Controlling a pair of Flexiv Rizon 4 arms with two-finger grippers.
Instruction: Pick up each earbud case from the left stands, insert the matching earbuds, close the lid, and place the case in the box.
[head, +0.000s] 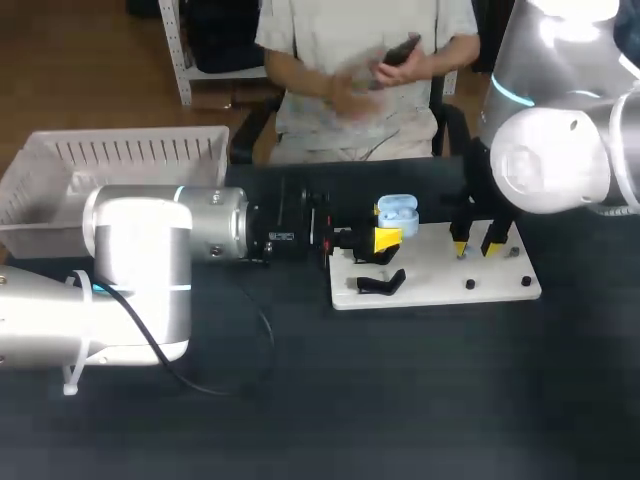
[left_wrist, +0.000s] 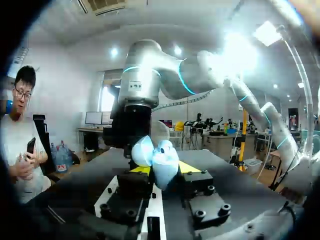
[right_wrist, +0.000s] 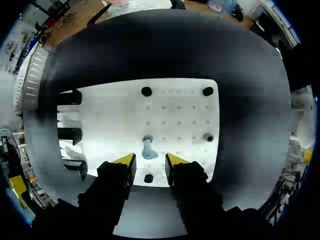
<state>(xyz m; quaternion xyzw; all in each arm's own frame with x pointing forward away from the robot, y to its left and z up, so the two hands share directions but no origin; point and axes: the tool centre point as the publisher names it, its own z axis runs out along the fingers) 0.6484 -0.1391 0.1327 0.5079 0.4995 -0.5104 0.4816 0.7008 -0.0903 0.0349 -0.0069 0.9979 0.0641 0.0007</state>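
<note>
The left claw (left_wrist: 164, 169) clamps the pale-blue, rounded earbud case (left_wrist: 159, 156), lid open; the right claw (right_wrist: 150, 160) gapes over an earbud (right_wrist: 147, 149).

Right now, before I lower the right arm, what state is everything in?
earbud case: lid open, held above the white board.
left gripper: shut on the earbud case.
right gripper: open, one tip on either side of the earbud.
earbud: standing in a small holder on the white board, not gripped.
</note>
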